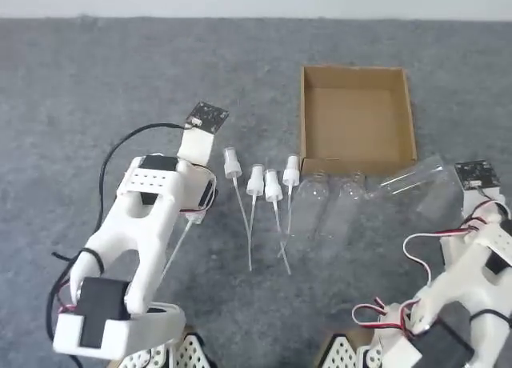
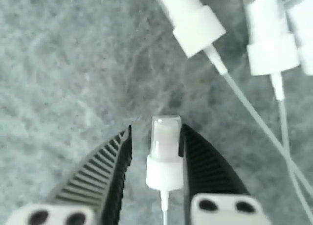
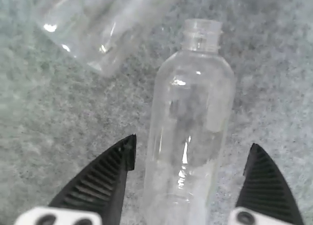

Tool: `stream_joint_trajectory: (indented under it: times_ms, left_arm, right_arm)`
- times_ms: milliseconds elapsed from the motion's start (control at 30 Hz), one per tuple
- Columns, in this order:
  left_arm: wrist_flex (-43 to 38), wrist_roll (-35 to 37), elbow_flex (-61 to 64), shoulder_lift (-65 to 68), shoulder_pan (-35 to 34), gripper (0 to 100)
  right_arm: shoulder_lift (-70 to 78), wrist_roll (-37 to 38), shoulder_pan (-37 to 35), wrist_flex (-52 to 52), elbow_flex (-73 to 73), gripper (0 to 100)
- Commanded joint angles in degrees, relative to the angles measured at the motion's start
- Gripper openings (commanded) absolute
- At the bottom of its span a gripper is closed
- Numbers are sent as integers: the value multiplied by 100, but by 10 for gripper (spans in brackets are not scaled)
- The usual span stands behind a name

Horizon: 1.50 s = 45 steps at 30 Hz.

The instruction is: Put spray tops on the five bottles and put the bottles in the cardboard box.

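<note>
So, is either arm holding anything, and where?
Nothing gripped: left fingers straddle a spray top at its cap, gap showing; right fingers stand open around a bottle.

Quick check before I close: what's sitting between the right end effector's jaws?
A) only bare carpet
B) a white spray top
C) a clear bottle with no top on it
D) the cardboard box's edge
C: the right wrist view shows a clear bottle with a bare, open neck lying on the carpet between the open jaws of the right end effector.

Left of the bottles [image 1: 316, 194] lie spray tops [image 1: 274, 186] — cardboard box [image 1: 356, 116] behind them.
</note>
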Motion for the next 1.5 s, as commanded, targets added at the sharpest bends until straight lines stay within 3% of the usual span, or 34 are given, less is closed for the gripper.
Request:
stream_joint_trajectory:
  times_ms: [0,133,267,467,667,1033,1467]
  left_arm:
    - [-220,-62,-295,123,9,145]
    - [-369,-62,-347,695,18,135]
    - [-325,-70,-374,695,18,34]
    - [220,-26,-330,-308,18,9]
    - [835,167,-286,-1574,18,9]
    - [62,273,1068,-2505,18,10]
    - [70,264,1147,-2514,18,10]
  right_arm:
    - [-40,-273,-57,277,-659,297]
    - [-40,-316,-57,532,-923,297]
    - [-40,-316,-57,567,-914,297]
    - [-31,-343,-66,567,-941,296]
    - [127,-730,-664,567,-1046,296]
    - [1991,-1002,-708,567,-2418,296]
    - [2677,-967,-664,558,-2831,40]
